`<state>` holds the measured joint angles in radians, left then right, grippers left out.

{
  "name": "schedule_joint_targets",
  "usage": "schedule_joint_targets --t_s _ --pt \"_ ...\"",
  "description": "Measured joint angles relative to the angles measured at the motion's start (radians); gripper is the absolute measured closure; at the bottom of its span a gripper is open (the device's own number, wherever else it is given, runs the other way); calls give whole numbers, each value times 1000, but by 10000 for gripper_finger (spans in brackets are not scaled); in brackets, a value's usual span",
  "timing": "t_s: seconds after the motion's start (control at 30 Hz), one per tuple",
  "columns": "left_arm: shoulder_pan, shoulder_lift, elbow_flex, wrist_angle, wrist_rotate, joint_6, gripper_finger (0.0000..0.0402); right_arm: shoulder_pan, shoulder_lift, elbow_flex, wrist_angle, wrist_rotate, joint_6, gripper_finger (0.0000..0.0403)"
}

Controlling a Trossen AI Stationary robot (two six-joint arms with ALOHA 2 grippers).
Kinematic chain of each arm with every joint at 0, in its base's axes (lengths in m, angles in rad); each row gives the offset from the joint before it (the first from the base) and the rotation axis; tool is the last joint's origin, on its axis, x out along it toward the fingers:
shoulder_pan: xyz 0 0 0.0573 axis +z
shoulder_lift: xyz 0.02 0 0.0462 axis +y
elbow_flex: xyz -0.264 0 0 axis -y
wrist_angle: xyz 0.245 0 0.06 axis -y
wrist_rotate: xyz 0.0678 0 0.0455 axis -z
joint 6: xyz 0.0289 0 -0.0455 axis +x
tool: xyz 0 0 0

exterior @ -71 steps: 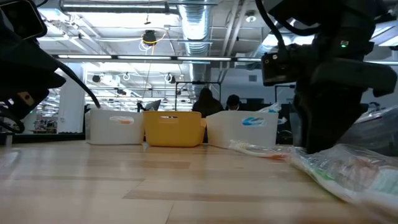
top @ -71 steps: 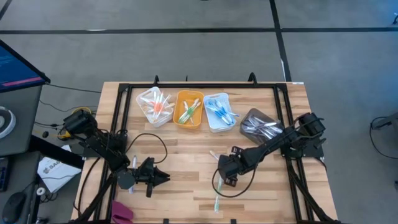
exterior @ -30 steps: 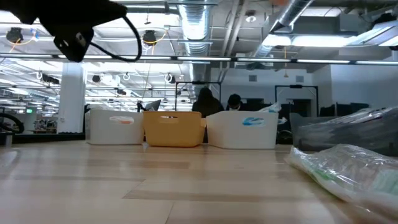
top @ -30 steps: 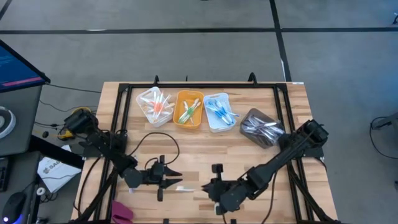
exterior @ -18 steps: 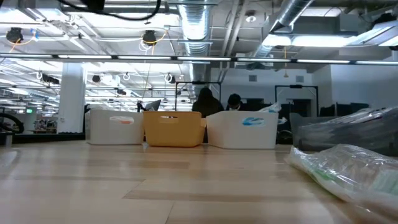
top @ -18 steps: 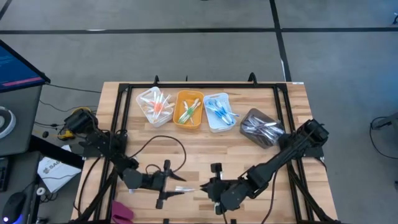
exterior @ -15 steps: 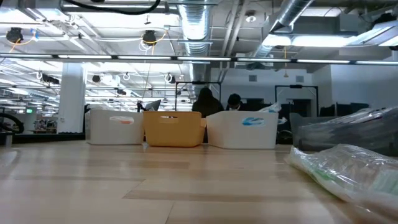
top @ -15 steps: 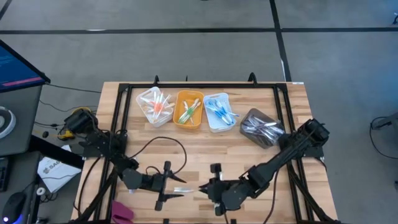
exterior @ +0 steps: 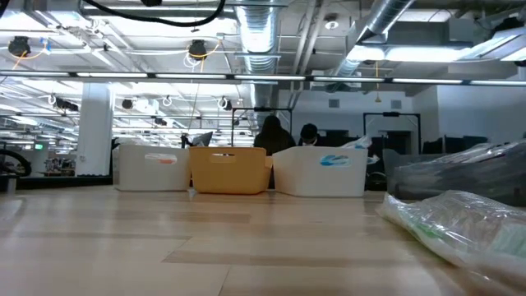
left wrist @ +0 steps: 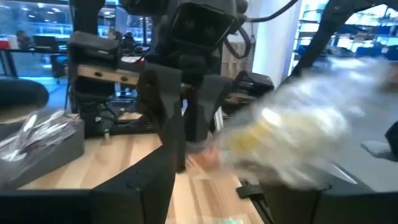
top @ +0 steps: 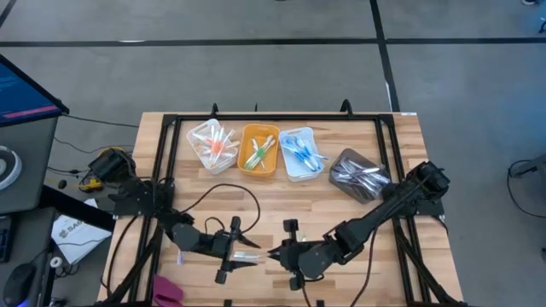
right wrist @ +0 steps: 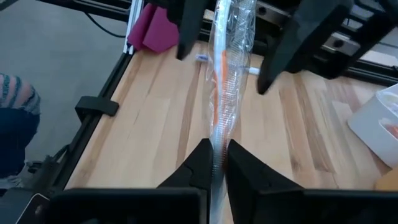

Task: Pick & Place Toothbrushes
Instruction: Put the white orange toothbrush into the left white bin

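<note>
One toothbrush (right wrist: 225,68), orange-handled in a clear wrapper, hangs in the air over the table's near middle. My right gripper (right wrist: 216,163) is shut on it, and shows in the high view as well (top: 275,253). My left gripper (top: 241,252) faces it from the table's left and is open. Its two fingers (right wrist: 189,28) stand on either side of the toothbrush's free end, with a gap on each side. More toothbrushes lie in three bins (top: 258,150) at the far edge. My right gripper pinches one end of the wrapped toothbrush (right wrist: 217,142) between its two fingers. The fingers come from the table's right, slanting a little down, in line with the toothbrush. It sticks straight out from the fingertips toward my left gripper, lifted clear of the table.
A white bin (top: 212,145), an orange bin (exterior: 230,170) and another white bin (top: 300,153) stand in a row at the back. A grey container of wrapped items (top: 358,175) sits right of them. A pink thing (top: 167,291) lies at the near left corner.
My left gripper has opened, rolled about its own axis and risen a little. My right gripper has closed on the toothbrush, lifted it and moved toward the table's left.
</note>
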<state>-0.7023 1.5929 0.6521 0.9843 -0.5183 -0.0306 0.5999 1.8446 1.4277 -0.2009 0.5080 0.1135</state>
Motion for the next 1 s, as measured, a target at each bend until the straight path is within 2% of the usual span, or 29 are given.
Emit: schedule_joint_targets --t_s 0.13,0.27,0.37,0.53,0.57,0.77,0.87,1.0 --pt "21 0 0 4 13 -19 207 -1 0 0 0 -12 0 388" --pt "30 0 0 4 19 -30 235 -1 0 0 -1 -12 7 378" --pt "28 0 0 4 19 -30 274 -1 0 0 -2 -12 18 363" --pt "21 0 -1 -13 10 -26 374 -1 10 0 -2 -17 18 349" --pt "22 0 -1 -15 12 -26 383 -1 10 0 -7 -18 17 348" --pt "21 0 -1 -16 16 -30 390 3 10 0 -1 -50 18 330" --pt "21 0 0 -18 21 -30 390 11 10 0 0 -51 14 296" --pt "21 0 0 -18 21 -31 390 16 10 0 -9 -71 1 228"
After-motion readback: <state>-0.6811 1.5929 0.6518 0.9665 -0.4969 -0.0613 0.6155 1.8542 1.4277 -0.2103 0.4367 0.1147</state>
